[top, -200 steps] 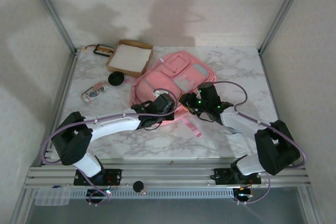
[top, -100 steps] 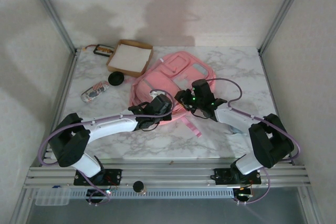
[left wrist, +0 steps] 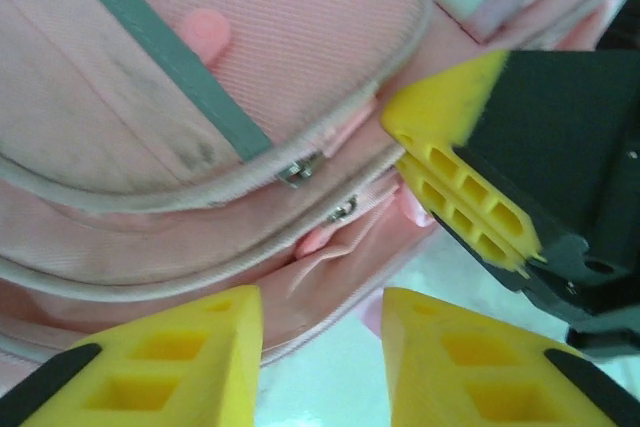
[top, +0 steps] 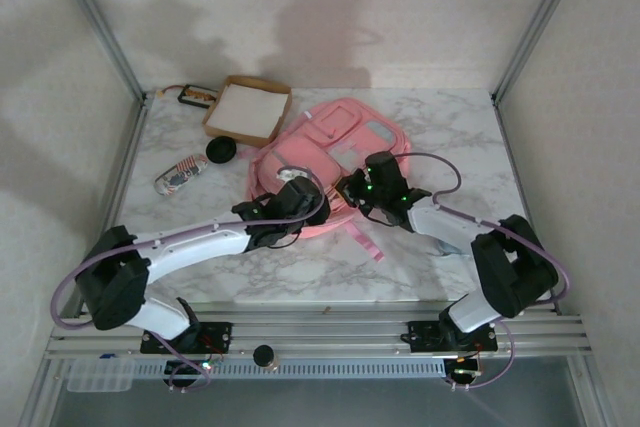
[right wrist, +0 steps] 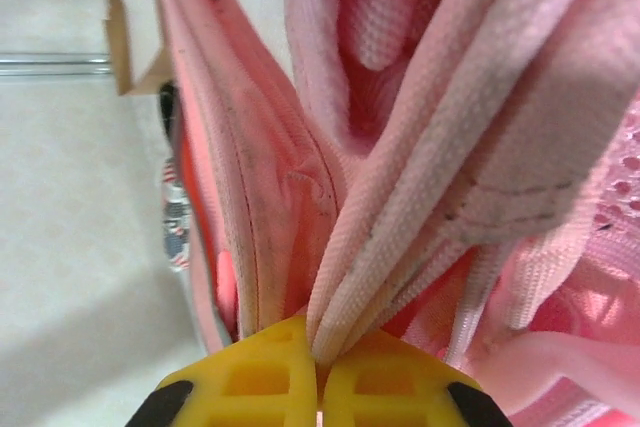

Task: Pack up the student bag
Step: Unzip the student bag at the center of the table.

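The student bag lies flat, its long axis slanting away rightward from the released left pincer. The right pincer clenches its pink fabric edge.

Our left hand has risen a little over the near edge of the large soft pink fabric backpack. Its yellow jaws now stand parted, and its elbow has swung out to the left. Our right hand has slid in leftward against the backpack. Its jaws, apart a second ago, are now pinched together on a pink woven strap, and its elbow has followed inward.
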Robot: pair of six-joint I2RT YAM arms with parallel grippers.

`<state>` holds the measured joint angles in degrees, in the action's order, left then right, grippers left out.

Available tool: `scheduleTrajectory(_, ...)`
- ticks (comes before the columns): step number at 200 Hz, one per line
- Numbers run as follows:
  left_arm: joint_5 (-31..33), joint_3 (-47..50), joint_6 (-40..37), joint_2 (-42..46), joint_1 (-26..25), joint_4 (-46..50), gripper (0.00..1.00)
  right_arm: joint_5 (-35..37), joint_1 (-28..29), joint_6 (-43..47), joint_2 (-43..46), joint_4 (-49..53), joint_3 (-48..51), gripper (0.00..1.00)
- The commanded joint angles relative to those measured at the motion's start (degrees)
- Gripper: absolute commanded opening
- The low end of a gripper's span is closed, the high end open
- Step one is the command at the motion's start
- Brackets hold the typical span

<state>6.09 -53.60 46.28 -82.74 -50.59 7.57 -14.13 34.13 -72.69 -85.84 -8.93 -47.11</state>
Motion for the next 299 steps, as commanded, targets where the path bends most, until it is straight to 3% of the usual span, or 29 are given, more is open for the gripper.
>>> scheduleTrajectory(1,-2.22,1.26,-2.73,2.07,-0.74,-3.3,0.44,-3.69,-0.83,-6.06,3.98,-8.87,-0.53,0.0)
scheduleTrajectory(37,-1.6,-2.1,-12.94,1.1,-0.49,-0.44,0.5,-6.7,-1.86,-7.3,5.11,-9.18,-3.22,0.0)
scheduleTrajectory(89,-5.12,-5.41,-17.7,-4.21,1.25,-3.4,0.51,-8.38,-2.88,-8.73,5.29,-10.82,-3.51,0.0)
scheduleTrajectory(172,-3.63,-8.87,-6.45,-11.29,1.98,-8.24,0.44,-8.19,-3.37,-10.11,5.18,-11.59,-4.96,0.0)
scheduleTrajectory(192,-7.17,-11.1,-4.31,-13.86,1.69,-9.7,0.42,-7.88,-3.63,-10.38,5.12,-12.25,-4.85,0.0)
scheduleTrajectory(231,-0.36,-9.82,-1.29,-13.43,1.5,-7.09,0.36,-8.13,-4.59,-9.52,5.25,-11.46,-4.83,0.0)
scheduleTrajectory(247,2.56,-9.21,0.32,-13.57,1.54,-5.54,0.46,-8.51,-4.85,-10.1,5.16,-12.35,-4.33,0.0)
scheduleTrajectory(258,4.44,-9.2,0.8,-14.22,1.64,-4.24,0.46,-8.45,-4.84,-10.11,5.25,-12.45,-4.22,0.0)
scheduleTrajectory(299,-2.04,-7.96,-0.95,-17.31,1.74,-16.78,0.38,-8.14,-4.94,-10.59,5.59,-12.78,-3.97,0.0)
